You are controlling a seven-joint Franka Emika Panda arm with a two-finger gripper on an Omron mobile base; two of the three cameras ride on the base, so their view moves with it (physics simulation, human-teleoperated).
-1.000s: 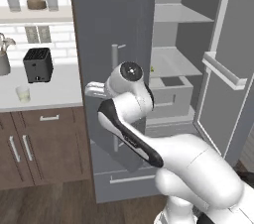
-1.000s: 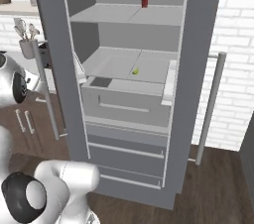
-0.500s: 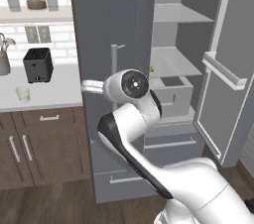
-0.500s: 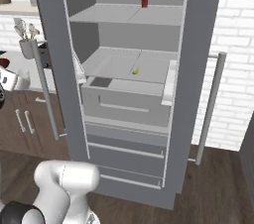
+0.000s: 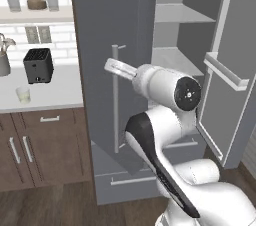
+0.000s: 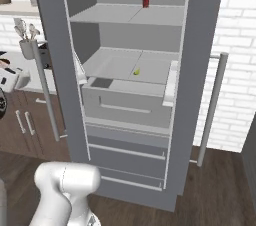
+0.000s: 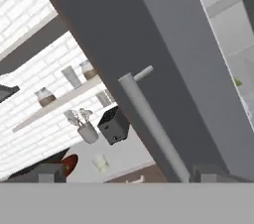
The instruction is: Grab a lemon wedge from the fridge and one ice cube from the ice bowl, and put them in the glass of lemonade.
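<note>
The lemon wedge (image 6: 136, 71) lies on the fridge's (image 6: 200, 70) middle shelf, toward the front, with the shelf bare around it; in my hand view it is a small yellow-green speck (image 7: 238, 82) at the right edge. Both fridge doors stand open. A small red cup (image 6: 145, 0) sits on the shelf above, and a pulled-out grey drawer (image 6: 125, 102) sits just below the wedge's shelf. My gripper (image 7: 126, 172) is spread wide and holds nothing; the 2 finger tips stand either side of the left door's long bar handle (image 7: 151, 124), without closing on it. On the counter beyond the door, the glass of lemonade (image 5: 22, 94) stands in front of the black toaster (image 5: 38, 65). A grey utensil cup (image 7: 88, 131) holds several utensils, and the reddish rim of the ice bowl (image 7: 69, 164) shows near it.
</note>
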